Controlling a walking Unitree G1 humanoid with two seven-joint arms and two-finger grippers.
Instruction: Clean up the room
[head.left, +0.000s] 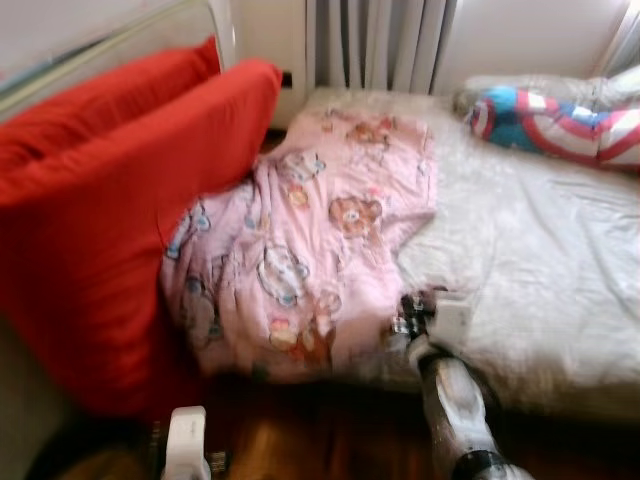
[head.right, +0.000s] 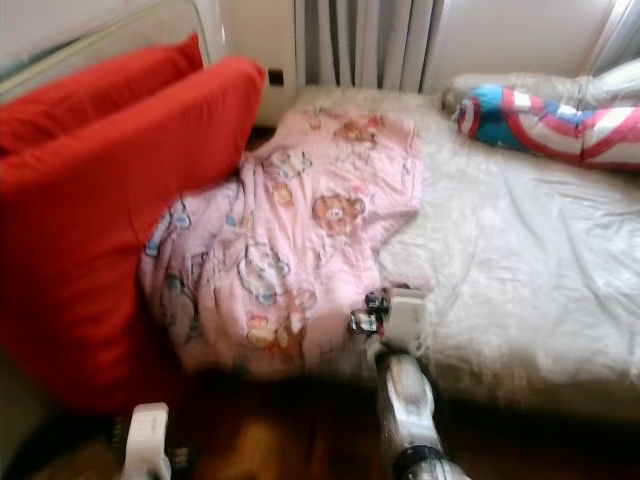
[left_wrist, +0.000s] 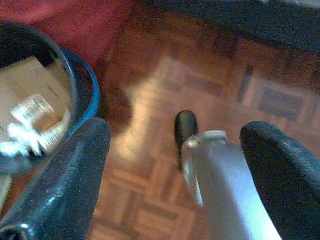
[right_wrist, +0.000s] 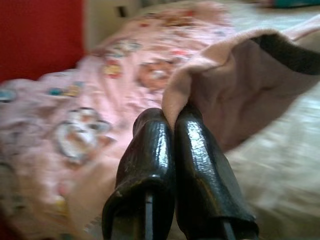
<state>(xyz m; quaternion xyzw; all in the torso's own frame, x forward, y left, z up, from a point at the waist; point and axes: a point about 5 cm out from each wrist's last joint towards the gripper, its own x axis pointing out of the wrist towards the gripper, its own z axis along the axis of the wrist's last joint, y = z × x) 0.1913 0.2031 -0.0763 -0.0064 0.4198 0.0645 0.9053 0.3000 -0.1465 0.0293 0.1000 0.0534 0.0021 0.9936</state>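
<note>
No text, brand, number or sign can be read anywhere; the only label is a pale sticker with dark marks on the cardboard box (left_wrist: 31, 105) in the bin (left_wrist: 86, 90) near the left gripper, and it is too blurred to make out; the pink blanket (head.left: 300, 250) carries cartoon bears and other figures with no lettering that can be told; the pillow (head.left: 560, 125) at the far right of the bed bears red, white and blue rings, again with no words.
</note>
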